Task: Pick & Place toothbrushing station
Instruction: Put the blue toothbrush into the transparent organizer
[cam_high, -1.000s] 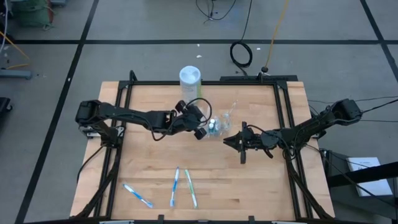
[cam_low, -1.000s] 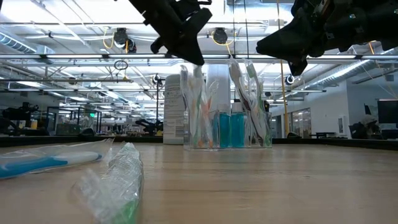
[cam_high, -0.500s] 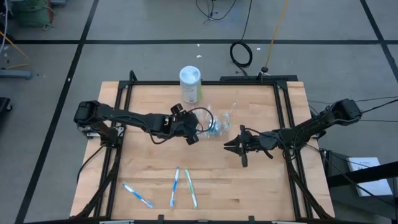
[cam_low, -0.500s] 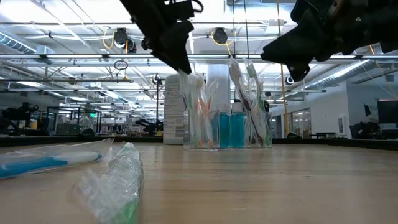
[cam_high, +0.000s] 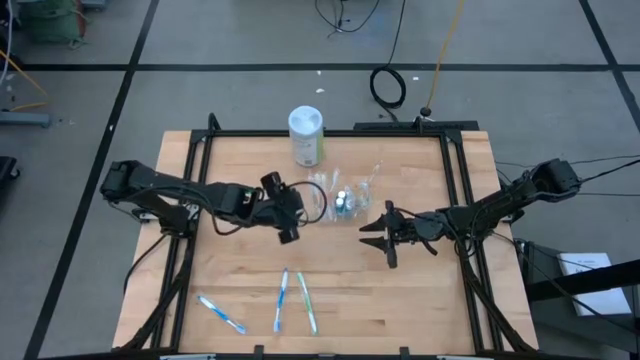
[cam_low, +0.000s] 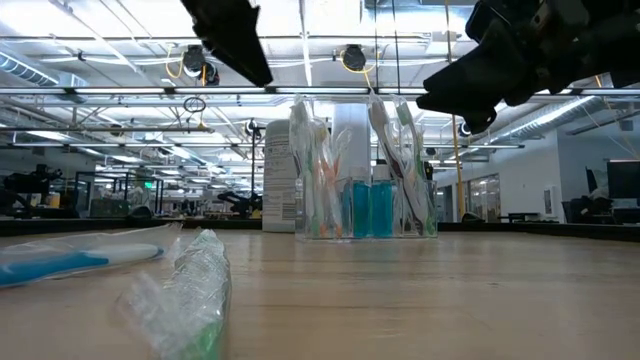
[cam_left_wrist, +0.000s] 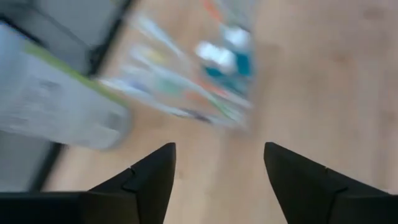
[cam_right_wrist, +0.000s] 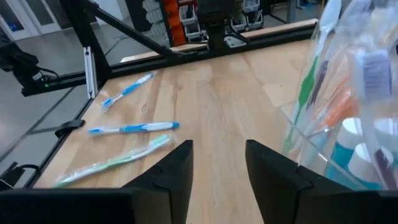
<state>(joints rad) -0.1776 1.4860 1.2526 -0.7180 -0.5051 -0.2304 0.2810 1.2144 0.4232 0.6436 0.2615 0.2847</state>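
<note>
The cup (cam_high: 345, 198) of toothbrushes is stood mid-table beside the canister (cam_high: 306, 136). Left gripper (cam_high: 290, 228) (spread wide) and right gripper (cam_high: 372, 233) (parted) are seen empty, flanking it.

Cup (cam_high: 345, 200) mid-table, canister (cam_high: 306, 136) behind, three toothbrushes (cam_high: 283, 300) in front.

Two slim arms, dark all over, matte black links with bulkier rounded joints. Left arm (cam_high: 180, 190): black cable looping in a ring beside the wrist, left tool (cam_high: 287, 226) blocky and black. Right arm (cam_high: 500, 205): thin dark cables trailing off the shoulder end, right tool (cam_high: 375, 233) ending in tapered prongs. Fingers (cam_left_wrist: 149, 180) up close: plain black, flat-faced wedges with angled edges. Right fingers (cam_right_wrist: 174, 171) alike, smooth, unmarked.
</note>
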